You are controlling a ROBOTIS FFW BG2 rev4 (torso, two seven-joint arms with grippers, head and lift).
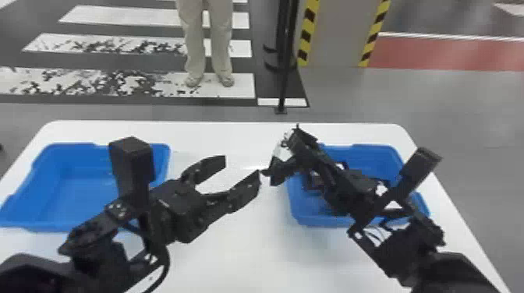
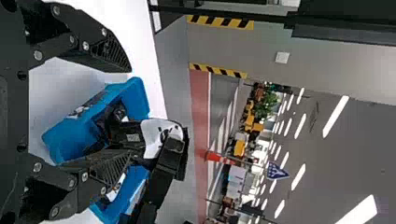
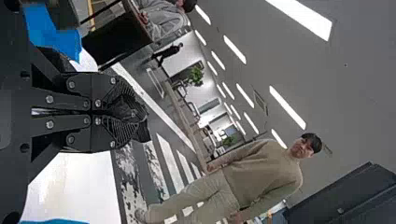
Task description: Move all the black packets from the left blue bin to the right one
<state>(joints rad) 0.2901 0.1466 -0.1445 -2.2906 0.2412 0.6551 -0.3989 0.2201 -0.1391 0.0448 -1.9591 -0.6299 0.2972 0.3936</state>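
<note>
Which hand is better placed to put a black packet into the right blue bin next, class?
The right, I'd judge: the right hand is already shut on a black packet near the right blue bin; the left hand is open and empty.

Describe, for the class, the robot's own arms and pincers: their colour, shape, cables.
The left arm and right arm are black, each carrying a boxy black block. A black cable loops at the left arm. The left pincer and right pincer have silvery round screws and finely ribbed fingers.
</note>
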